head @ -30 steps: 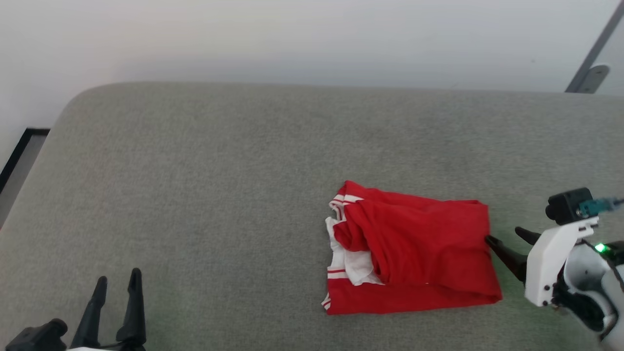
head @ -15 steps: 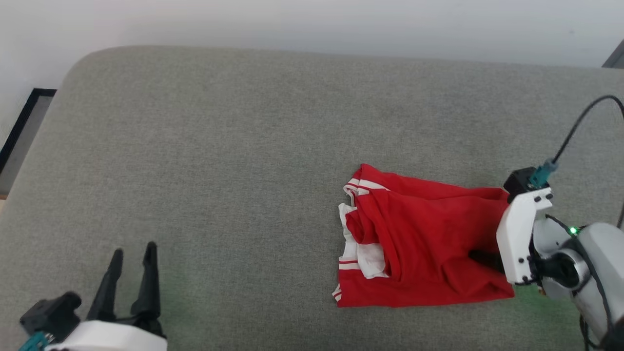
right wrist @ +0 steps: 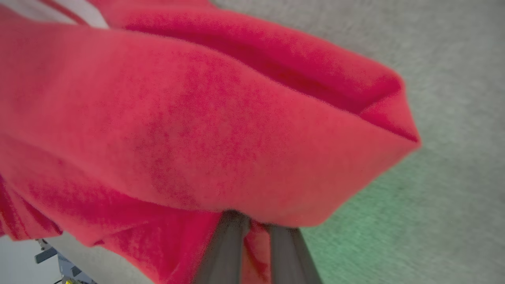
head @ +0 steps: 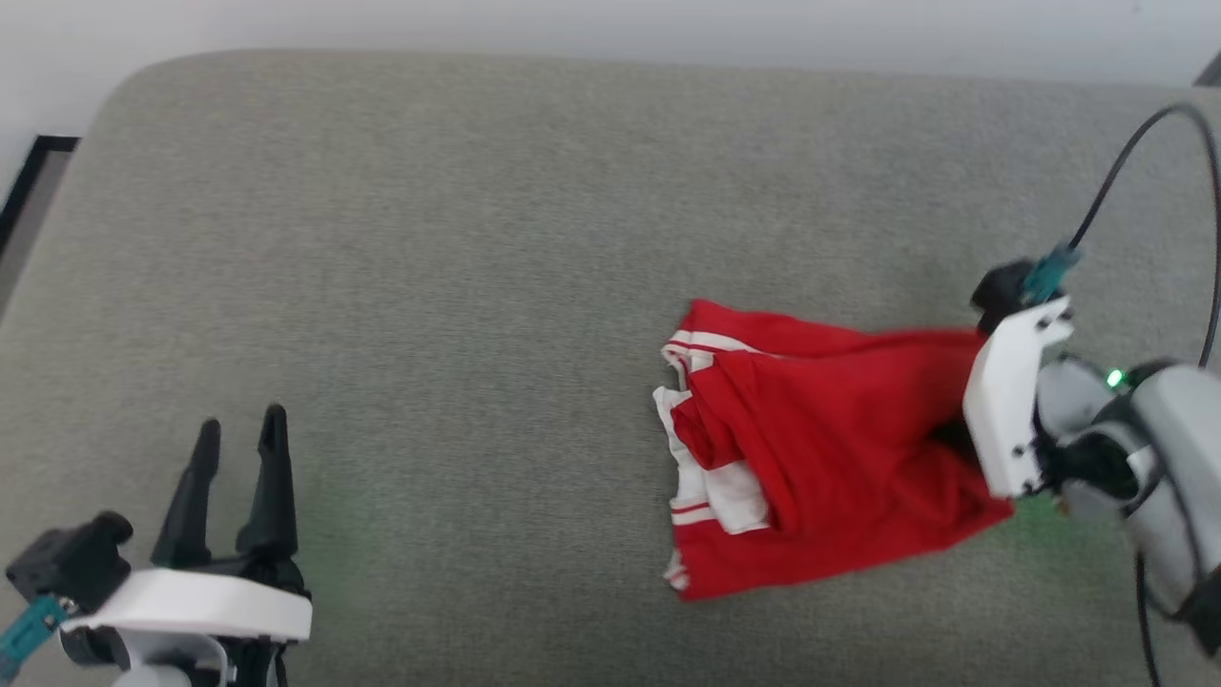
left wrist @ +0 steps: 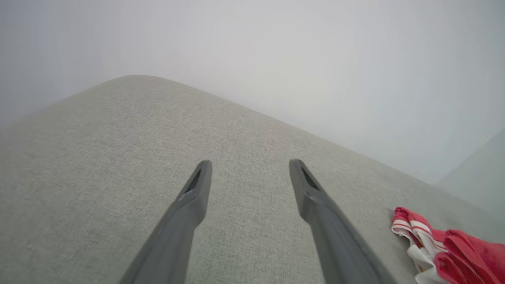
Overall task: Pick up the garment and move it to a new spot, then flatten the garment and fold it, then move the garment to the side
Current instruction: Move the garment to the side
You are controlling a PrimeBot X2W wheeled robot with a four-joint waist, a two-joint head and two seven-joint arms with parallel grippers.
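Garment (head: 839,448) edge — in right gripper (right wrist: 255,228)

White wrist plates (head: 1011,401), long black tapered fingers (head: 272,477), a teal plug (head: 1049,270), and seemingly a green lamp (head: 1113,379).

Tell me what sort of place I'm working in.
Probably an indoor living space: a broad grey upholstered cushion with rounded corners, like a bed or sofa seat, set against a plain pale wall, with a red shirt on it.

Wide-spread left gripper (left wrist: 250,165) against grey cushion (left wrist: 118,130), red garment (left wrist: 463,250) bunched at lower right corner
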